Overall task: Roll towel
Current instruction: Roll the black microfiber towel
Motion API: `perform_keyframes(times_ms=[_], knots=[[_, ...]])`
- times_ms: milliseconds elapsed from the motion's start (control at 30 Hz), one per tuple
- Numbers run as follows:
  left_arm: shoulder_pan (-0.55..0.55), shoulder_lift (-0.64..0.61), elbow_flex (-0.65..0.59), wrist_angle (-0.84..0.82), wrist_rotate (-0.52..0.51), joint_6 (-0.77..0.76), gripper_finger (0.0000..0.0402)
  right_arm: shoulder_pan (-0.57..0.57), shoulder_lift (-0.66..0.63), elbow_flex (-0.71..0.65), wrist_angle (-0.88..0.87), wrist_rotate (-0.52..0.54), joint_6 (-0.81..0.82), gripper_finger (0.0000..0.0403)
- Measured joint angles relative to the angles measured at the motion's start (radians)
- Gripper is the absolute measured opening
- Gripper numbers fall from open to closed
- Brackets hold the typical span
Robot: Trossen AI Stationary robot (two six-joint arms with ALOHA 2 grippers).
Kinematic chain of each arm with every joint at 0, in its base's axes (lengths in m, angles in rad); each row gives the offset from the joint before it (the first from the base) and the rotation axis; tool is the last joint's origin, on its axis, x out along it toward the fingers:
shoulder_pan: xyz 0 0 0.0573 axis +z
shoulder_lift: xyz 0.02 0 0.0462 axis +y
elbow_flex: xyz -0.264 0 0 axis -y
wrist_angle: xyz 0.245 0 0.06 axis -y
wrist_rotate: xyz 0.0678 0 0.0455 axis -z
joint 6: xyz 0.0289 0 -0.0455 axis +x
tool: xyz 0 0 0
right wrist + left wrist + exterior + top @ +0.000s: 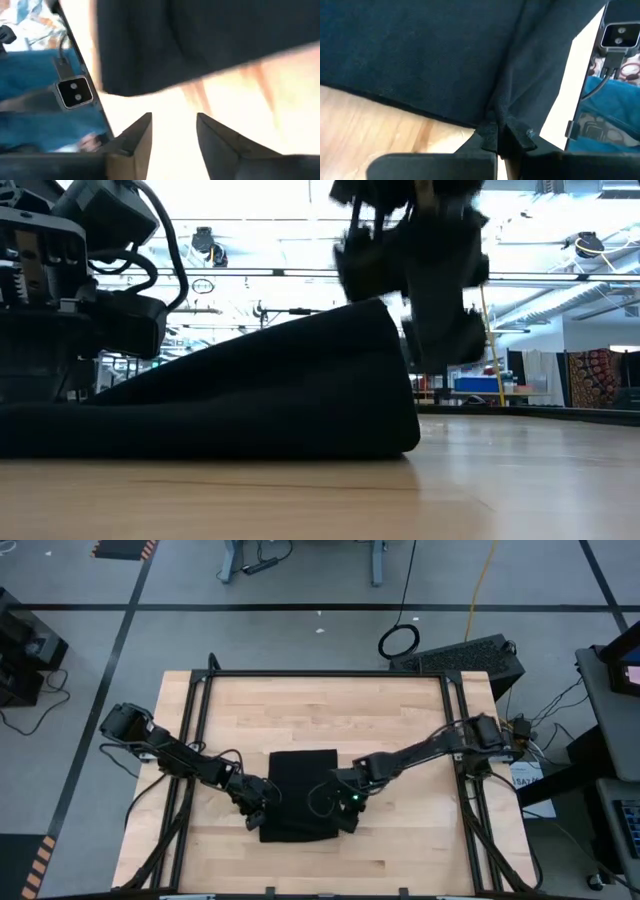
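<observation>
Wooden table (400,720) | left pincer (497,135) pinches towel (300,795) | right pincer (172,132) parted, empty

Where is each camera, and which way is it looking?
High view: above the table, looking straight down; both arms show, claws at the towel.
Low view: at tabletop height, looking level across; the towel spans its left and middle, arms come from above.
Left wrist view: on the left arm, looking past the left claw, shut on the towel's edge.
Right wrist view: on the right arm, looking past the right claw, fingers apart, empty.
Shared: all four views show the black towel.
</observation>
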Motion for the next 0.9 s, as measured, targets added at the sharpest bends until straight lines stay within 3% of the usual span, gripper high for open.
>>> perform_keyframes(times_ms=[200, 467, 633, 900], knots=[[0.0, 0.0, -0.001, 0.001, -0.004, -0.053, 0.0007, 0.142, -0.112, 0.001, 0.058, 0.39, -0.202, 0.0178], [0.0, 0.0, -0.001, 0.002, -0.022, -0.096, 0.0007, 0.317, -0.109, 0.001, 0.207, 0.672, -0.455, 0.0169], [0.0, 0.0, -0.001, -0.003, -0.023, -0.095, 0.0007, 0.358, -0.065, 0.004, 0.281, 0.767, -0.573, 0.0163], [0.0, 0.0, -0.001, 0.001, -0.03, -0.095, 0.0007, 0.308, 0.04, 0.003, 0.357, 0.77, -0.604, 0.018]])
